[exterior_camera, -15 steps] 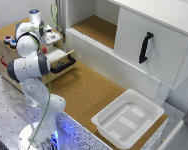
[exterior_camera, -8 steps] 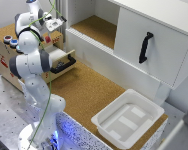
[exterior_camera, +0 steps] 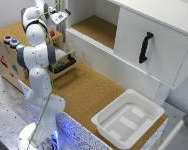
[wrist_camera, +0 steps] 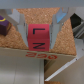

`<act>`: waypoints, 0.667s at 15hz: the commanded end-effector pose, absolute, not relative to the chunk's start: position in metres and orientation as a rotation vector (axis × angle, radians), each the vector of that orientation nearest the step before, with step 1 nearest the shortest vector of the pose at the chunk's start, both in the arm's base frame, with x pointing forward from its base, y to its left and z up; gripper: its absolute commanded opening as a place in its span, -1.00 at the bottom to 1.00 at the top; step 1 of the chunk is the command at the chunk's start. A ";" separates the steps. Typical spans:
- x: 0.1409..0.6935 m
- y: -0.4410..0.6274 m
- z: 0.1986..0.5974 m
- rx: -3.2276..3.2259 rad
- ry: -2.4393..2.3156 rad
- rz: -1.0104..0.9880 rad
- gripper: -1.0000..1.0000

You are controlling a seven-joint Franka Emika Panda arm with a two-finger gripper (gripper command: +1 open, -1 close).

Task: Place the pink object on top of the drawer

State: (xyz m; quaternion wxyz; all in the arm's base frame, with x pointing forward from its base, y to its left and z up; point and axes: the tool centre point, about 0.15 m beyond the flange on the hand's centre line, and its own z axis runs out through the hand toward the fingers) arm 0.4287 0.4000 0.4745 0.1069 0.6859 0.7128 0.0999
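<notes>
Pink object (wrist_camera: pixel 38 36) pinched between the fingers (wrist_camera: pixel 39 22), over the light-wood drawer (exterior_camera: pixel 9 62), cork top beneath

Purple object (wrist_camera: pixel 4 24) beside pink object (wrist_camera: pixel 38 36)

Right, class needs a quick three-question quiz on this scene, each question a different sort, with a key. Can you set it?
1. True or false: the drawer of the small wooden cabinet is pulled open.
2. In the wrist view, the pink object lies: A) between the fingers, above the cork surface; B) inside a white bin; C) on the grey floor.
3. Fill in: the white tray sits towards the exterior view's ____.

Key: 1 true; 2 A; 3 right.
</notes>
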 end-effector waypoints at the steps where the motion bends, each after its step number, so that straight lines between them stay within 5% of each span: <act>1: 0.470 0.433 0.472 2.018 2.159 0.066 -1.00; 10: 0.460 0.470 0.455 1.983 2.262 0.062 -1.00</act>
